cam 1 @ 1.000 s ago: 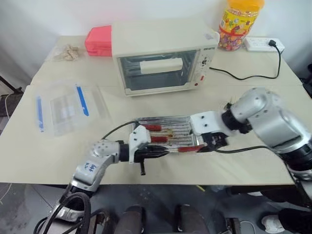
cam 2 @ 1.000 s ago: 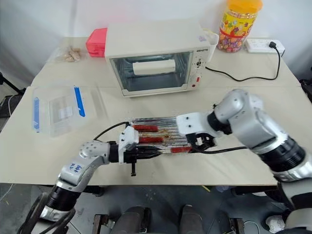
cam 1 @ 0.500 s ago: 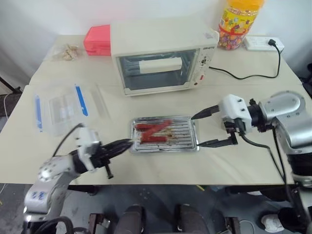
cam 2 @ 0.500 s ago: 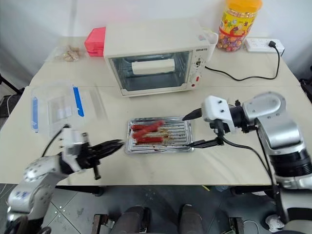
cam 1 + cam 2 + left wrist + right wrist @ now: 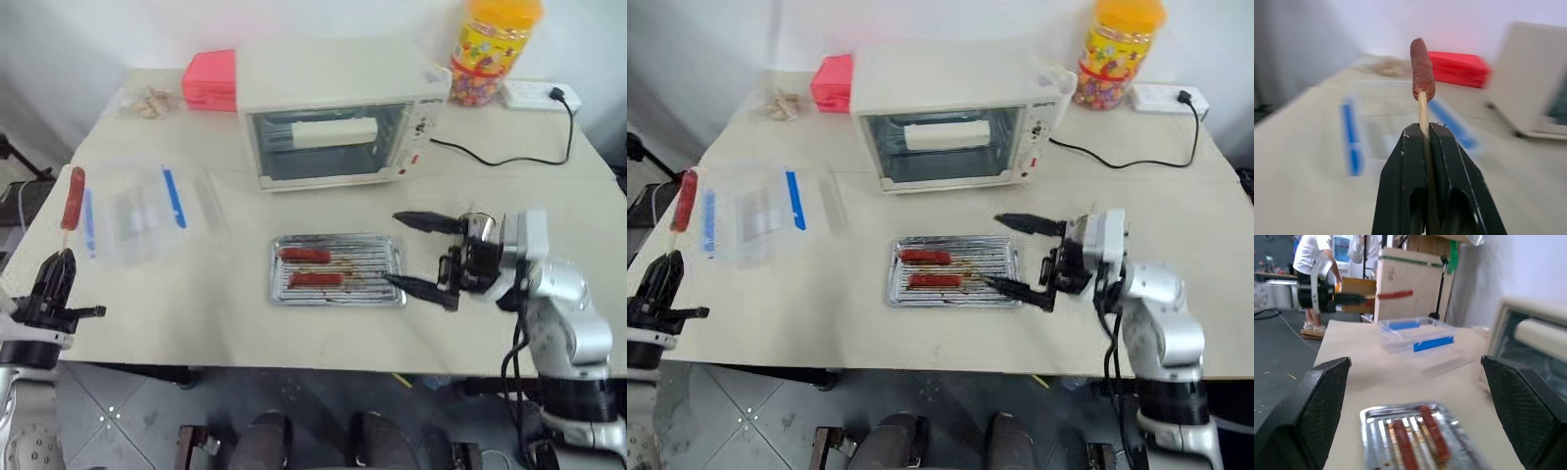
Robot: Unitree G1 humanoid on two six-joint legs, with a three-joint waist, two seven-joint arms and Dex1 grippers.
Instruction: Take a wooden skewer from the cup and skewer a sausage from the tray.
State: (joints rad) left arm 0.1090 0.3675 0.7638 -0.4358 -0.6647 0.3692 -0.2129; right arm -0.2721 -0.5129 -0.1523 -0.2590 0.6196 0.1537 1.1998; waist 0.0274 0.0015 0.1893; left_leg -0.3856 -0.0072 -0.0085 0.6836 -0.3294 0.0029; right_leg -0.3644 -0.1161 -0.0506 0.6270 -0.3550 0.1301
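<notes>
Holding a thin pale wooden skewer [image 5: 1422, 110] upright, the left claw [image 5: 1426, 134] is clamped shut on it, a glossy red-brown sausage [image 5: 1422, 69] on top.
Right claw [image 5: 1024, 257] gapes wide, empty, beside the ribbed silver tray [image 5: 1004, 299] on the bench [image 5: 862, 323]; no writing legible.

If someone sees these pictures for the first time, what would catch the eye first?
First, the sausage on a wooden skewer, held up by the shut left end effector off the table's left edge. Then the silver tray at the table's middle with two sausages, and the open right end effector beside it.
</notes>
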